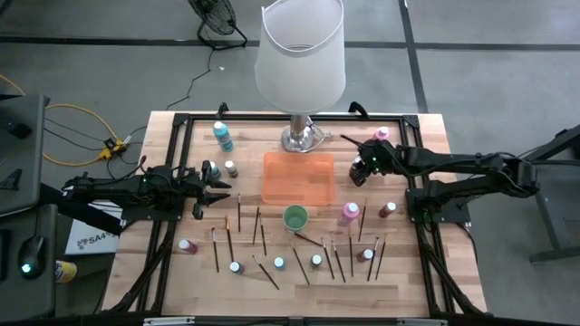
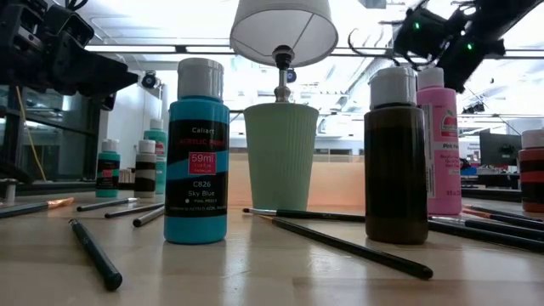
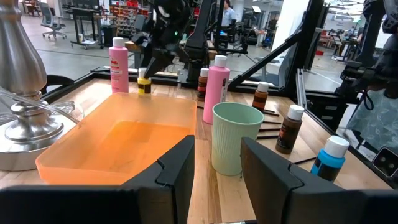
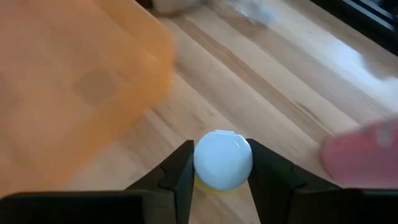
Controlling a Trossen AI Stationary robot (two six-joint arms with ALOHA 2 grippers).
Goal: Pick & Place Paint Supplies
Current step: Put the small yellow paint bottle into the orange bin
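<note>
We see the right gripper (image 4: 221, 163) holding a small yellow paint bottle (image 4: 222, 159) with a white cap, one finger on each side of the cap. In the left wrist view that bottle (image 3: 144, 83) is held above the wooden table (image 1: 163, 272) just past the far edge of the orange tray (image 1: 298, 178), near a tall pink bottle (image 3: 119, 65).

The left gripper (image 3: 216, 160) hovers at the tray's left side, fingers narrowly apart, nothing between them; past them we see the green cup (image 3: 237, 138).

The remaining paint supplies are spread over the front of the table: small bottles and brushes (image 1: 299, 265) in a loose row, a sky blue bottle (image 2: 196, 151) and a brown bottle (image 2: 396, 155) nearest the low camera. A teal bottle (image 1: 222, 136) stands left of the lamp (image 1: 301, 68).
</note>
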